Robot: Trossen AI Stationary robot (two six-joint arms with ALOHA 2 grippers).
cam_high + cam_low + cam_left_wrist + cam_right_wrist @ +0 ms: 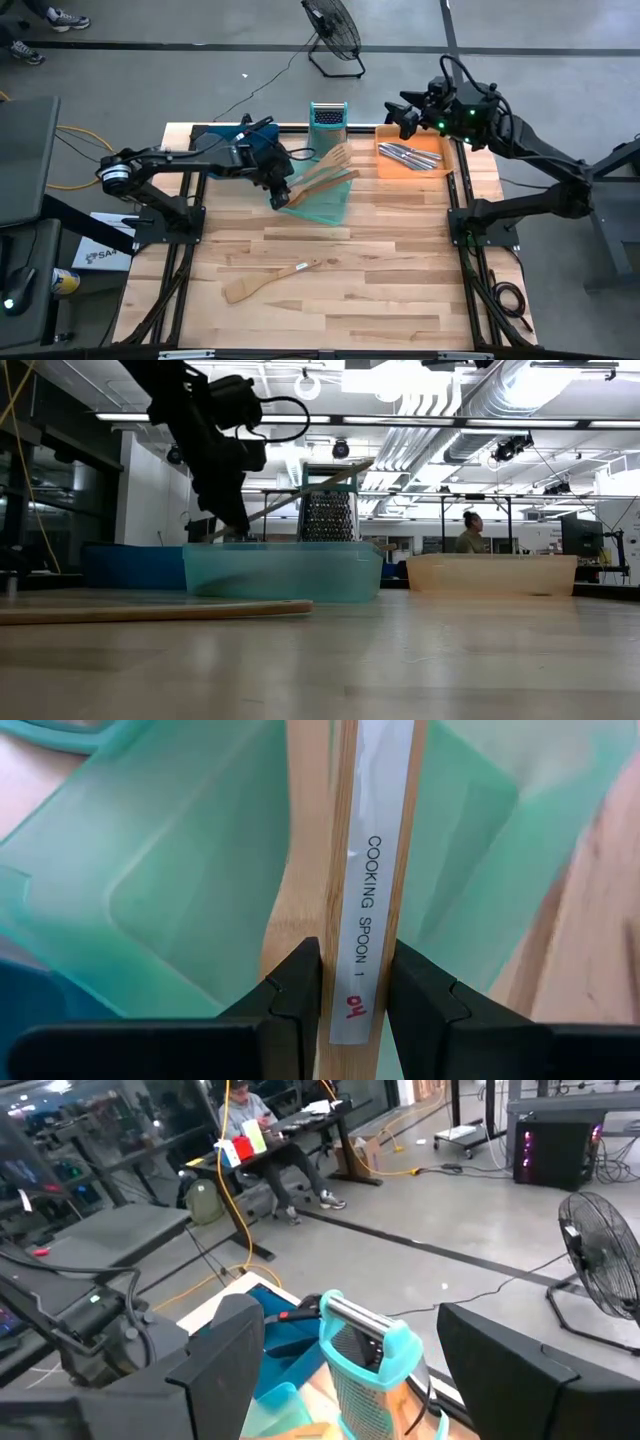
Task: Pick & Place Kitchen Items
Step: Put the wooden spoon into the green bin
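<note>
One wooden spoon point(368, 890) pinched at handle between left gripper point(356, 992) fingers, bowl end over green tray point(190, 870) just ahead. Handle to be lowered level before release. Farther off, right gripper point(350, 1370) spread, held above orange tray point(412, 165).

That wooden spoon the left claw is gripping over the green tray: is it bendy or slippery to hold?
Probably stiff: the wooden spoon runs straight out from the left gripper without sagging. The glossy label under the fingers may make it slightly slippery. Held near one end, it could pivot downward towards the green tray.
</note>
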